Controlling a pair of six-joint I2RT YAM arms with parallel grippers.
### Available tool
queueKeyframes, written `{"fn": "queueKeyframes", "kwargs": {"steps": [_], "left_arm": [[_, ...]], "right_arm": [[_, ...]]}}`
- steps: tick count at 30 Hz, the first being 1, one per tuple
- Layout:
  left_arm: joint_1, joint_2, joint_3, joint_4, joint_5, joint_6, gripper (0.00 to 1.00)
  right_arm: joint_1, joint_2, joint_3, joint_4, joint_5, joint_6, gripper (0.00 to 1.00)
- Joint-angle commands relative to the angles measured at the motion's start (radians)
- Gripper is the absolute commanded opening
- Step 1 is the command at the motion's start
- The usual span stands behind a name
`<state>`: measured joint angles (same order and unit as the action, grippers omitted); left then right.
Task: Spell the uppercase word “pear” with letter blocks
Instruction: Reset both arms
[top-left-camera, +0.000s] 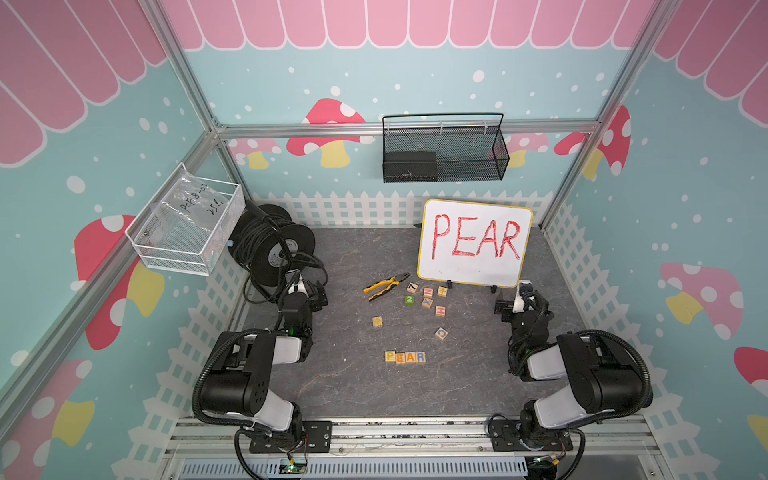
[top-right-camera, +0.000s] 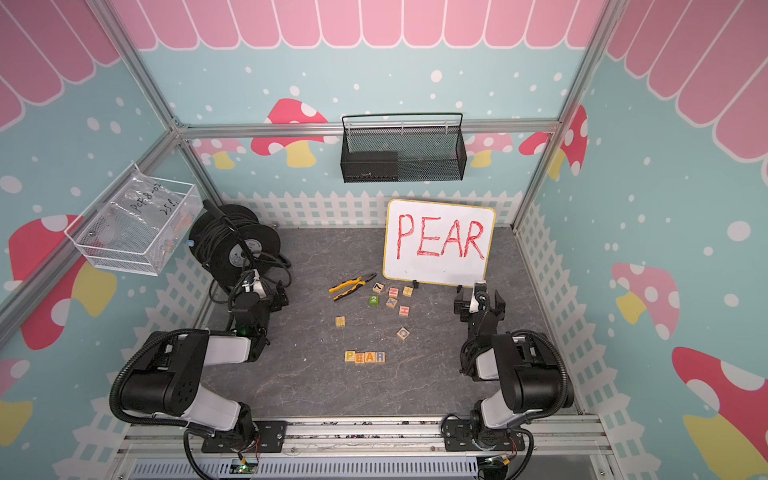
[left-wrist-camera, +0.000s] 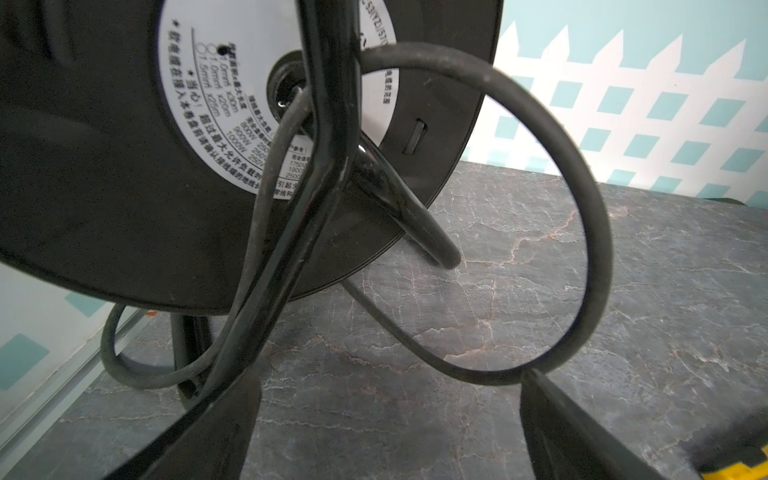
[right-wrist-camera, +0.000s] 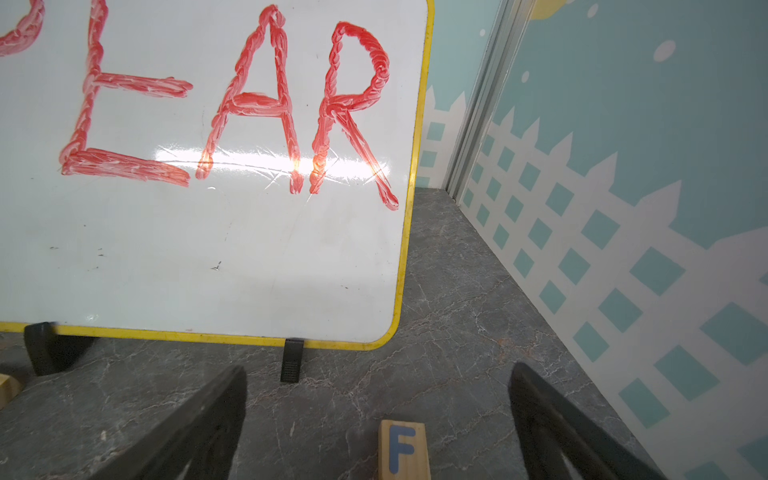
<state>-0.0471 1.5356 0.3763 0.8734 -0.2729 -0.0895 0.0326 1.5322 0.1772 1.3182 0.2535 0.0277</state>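
Lying apart from left tool (left-wrist-camera: 390, 382) and right tool (right-wrist-camera: 378, 372), letter blocks (top-left-camera: 405, 357) touch.

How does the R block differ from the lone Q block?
The R block touches the A block at the end of a row; the Q block touches nothing. The R block sits square to the row; the Q block is turned cornerwise. Both are wooden cubes with blue letters.

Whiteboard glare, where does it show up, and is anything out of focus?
Right wrist view: a bright glare streak crosses the whiteboard along the foot of the red letters. Both top views: it is evenly lit, no glare, lettering crisp. Left wrist view: only the cable reel, label legible.
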Motion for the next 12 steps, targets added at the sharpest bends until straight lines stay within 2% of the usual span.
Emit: {"fn": "queueKeyframes", "kwargs": {"steps": [1,12], "left_arm": [[-0.003,0.004,0.010,0.027,-0.007,0.023,0.99],[-0.003,0.004,0.010,0.025,-0.006,0.023,0.99]], "right_arm": [[-0.005,-0.001,0.007,0.044,-0.004,-0.002,0.99],[-0.005,0.000,0.008,0.044,-0.004,-0.002,0.99]]}}
